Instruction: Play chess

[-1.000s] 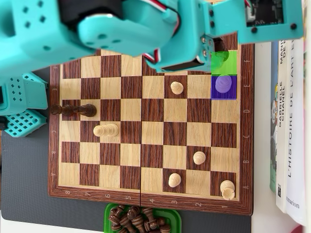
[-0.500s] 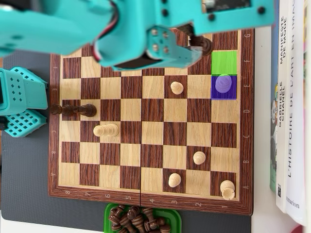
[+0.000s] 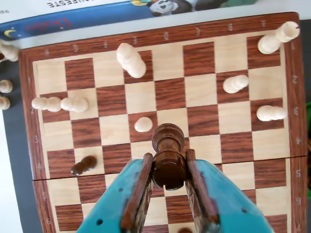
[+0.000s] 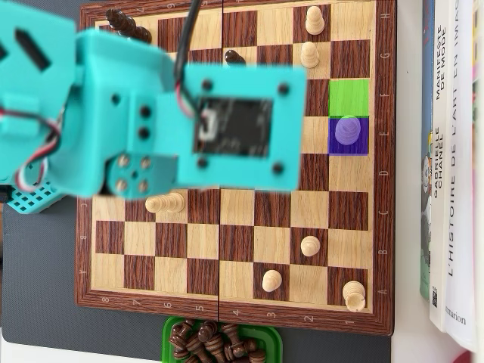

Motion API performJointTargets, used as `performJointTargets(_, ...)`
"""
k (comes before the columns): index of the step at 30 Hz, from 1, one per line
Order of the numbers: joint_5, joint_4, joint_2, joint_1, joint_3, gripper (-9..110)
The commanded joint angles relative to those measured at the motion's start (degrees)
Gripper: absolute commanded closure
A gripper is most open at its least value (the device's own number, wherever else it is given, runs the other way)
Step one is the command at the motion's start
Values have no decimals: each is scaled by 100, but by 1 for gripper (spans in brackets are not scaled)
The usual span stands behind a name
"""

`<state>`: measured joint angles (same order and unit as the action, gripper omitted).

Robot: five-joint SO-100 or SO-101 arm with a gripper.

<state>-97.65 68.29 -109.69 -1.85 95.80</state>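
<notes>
In the wrist view my gripper is shut on a dark brown chess piece, held above the wooden chessboard near its middle. White pieces stand around it, a white pawn just ahead and a dark pawn to the left. In the overhead view the teal arm hides the gripper and the board's centre. A white piece stands on a purple-marked square, next to a green-marked square.
A green tray with several captured dark pieces sits below the board in the overhead view. Books lie along the right edge. White pieces stand low on the board, and dark pieces at the top left.
The arm has swung down from the top edge of the overhead view to over the board's centre. The top rows now show; the dark pieces at left centre are covered.
</notes>
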Motion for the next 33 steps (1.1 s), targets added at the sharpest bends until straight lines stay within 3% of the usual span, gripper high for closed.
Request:
performJointTargets(1,9,0,-413,-413,167,96)
performJointTargets(22,2004,9,-536,-3322,721,96)
performJointTargets(33,2610,-9,1257,-3516,-141,96)
